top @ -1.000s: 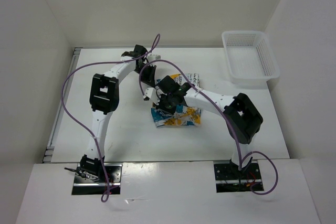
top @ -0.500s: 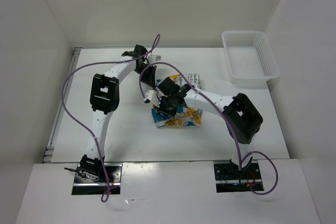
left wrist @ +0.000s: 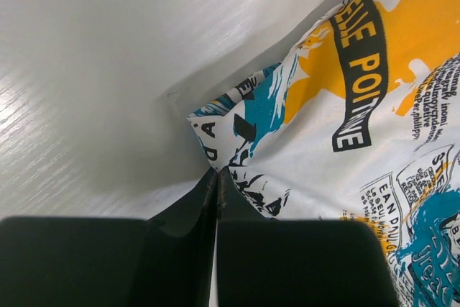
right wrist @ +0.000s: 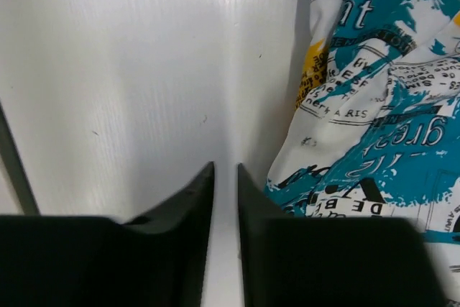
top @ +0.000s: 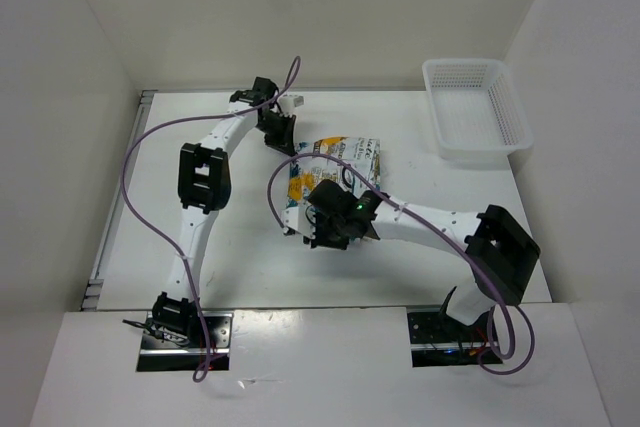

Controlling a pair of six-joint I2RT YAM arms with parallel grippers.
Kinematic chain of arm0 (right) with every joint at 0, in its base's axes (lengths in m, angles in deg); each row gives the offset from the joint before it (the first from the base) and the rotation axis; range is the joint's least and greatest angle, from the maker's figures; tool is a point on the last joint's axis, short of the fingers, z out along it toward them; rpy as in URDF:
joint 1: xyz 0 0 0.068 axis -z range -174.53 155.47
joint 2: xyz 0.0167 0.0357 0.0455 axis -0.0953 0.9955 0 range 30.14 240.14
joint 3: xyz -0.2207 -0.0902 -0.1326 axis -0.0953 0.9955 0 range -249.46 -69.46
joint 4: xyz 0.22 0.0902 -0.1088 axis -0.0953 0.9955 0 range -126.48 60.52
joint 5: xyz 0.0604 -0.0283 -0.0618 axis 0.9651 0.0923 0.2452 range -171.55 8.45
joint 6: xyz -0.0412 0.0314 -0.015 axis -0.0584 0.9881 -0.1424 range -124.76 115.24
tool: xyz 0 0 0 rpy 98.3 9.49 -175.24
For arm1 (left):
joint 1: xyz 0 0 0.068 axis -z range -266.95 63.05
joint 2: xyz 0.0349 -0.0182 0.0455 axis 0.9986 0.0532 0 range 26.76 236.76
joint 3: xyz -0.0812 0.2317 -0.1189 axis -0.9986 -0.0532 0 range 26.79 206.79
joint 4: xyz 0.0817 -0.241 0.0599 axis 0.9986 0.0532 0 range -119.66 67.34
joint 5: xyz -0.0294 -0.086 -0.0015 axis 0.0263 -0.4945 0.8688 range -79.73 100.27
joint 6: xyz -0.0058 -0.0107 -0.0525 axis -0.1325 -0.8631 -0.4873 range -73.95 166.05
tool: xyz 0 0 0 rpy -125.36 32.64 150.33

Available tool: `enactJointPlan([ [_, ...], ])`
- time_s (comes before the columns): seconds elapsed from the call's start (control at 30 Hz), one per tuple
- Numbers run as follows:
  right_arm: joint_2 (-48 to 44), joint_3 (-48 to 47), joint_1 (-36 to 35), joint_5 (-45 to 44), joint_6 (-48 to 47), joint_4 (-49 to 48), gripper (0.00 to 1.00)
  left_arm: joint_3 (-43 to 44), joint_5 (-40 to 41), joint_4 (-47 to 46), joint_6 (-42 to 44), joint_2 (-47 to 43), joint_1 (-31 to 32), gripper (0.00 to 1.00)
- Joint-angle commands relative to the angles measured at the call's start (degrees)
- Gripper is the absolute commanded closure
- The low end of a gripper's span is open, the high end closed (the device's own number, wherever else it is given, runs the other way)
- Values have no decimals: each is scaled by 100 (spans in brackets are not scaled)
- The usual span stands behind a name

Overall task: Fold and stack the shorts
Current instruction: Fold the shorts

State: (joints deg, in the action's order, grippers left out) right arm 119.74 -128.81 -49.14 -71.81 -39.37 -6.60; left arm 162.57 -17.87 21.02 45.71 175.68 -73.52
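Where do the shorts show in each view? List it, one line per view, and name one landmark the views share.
Top external: the shorts lie mid-table, between the two arms' wrists.
Left wrist: the shorts fill the right half, one corner reaching toward bottom centre.
Right wrist: the shorts run along the right side.
Shared landmark: the white table, bare to the left of the fabric.

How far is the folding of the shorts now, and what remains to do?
Done: the shorts lie on the table as one wrinkled, partly gathered piece, and a neat fold is not visible.
In hand: the left gripper is shut and seems to pinch one raised corner of the shorts. The right gripper is slightly open over bare table beside the cloth and holds nothing.
Left: finishing the fold and stacking.
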Motion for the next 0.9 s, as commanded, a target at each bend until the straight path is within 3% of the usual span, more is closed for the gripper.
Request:
enactJointPlan([
  [0.0,-5,64,-32,-218,-309,-158,72,141,46,-75,34,93,-42,100],
  [0.07,-4,-41,-32,-288,-309,-159,61,88,-7,-75,34,41,-42,100],
  [0.3,-57,-1156,-32,212,198,-333,59,-26,-192,-75,34,-65,-42,100],
  [0.37,83,-1550,-32,501,593,-492,52,-26,-192,-75,34,-65,10,100],
  [0.47,592,-1790,-32,556,920,-905,49,-78,-192,-75,34,-117,10,100],
  [0.67,1516,-1738,204,160,1131,-1310,49,-184,-245,-128,34,-241,63,100],
  [0.77,1578,-1738,477,-103,1246,-1495,57,-315,-245,-128,34,-355,63,100],
  [0.87,1341,-1738,592,-235,1027,-1329,61,-534,-192,-128,34,-582,63,84],
])
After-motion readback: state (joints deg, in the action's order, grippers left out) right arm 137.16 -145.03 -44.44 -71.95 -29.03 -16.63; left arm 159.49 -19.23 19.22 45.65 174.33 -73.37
